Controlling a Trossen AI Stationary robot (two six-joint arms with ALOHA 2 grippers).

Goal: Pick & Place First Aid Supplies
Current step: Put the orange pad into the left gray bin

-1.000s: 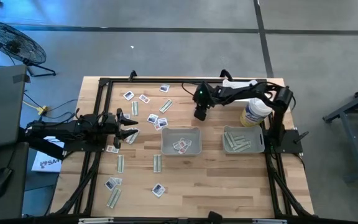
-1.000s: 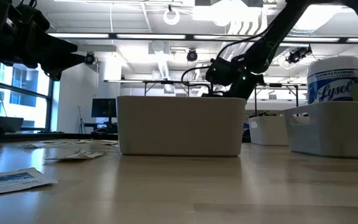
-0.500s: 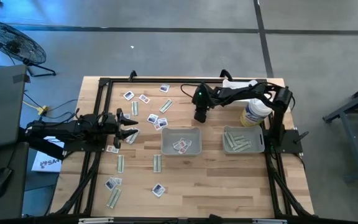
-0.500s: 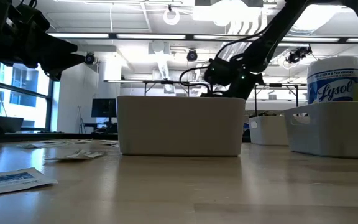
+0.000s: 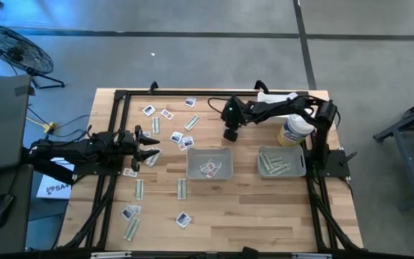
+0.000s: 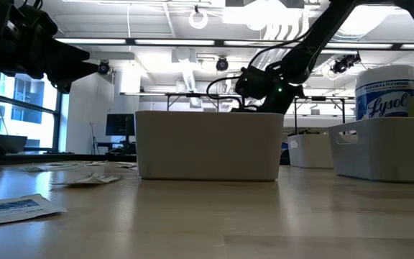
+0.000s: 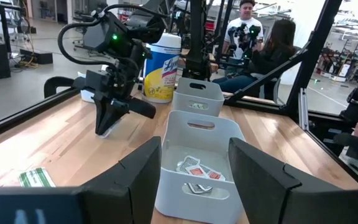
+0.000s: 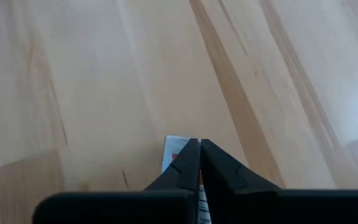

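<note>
Two trays were seen near the right gripper [image 5: 230, 134]: a middle tray [image 5: 209, 162] just below it on the table, holding a few squarish white packets [image 5: 208, 168], and a further tray [image 5: 282, 162] beside the white bottle [image 5: 293, 130], holding pale green strips [image 5: 273, 167]. The right gripper was clenched, its fingertips pinched on the edge of a white packet [image 8: 174, 151] lying flat on the wood directly beneath it. The step in hand was judged to be the pick; a lift and a short carry to the middle tray would be called for next. The left gripper [image 5: 152, 144] was held partly open, empty, well away, with loose packets [image 5: 167, 114] scattered around it.
</note>
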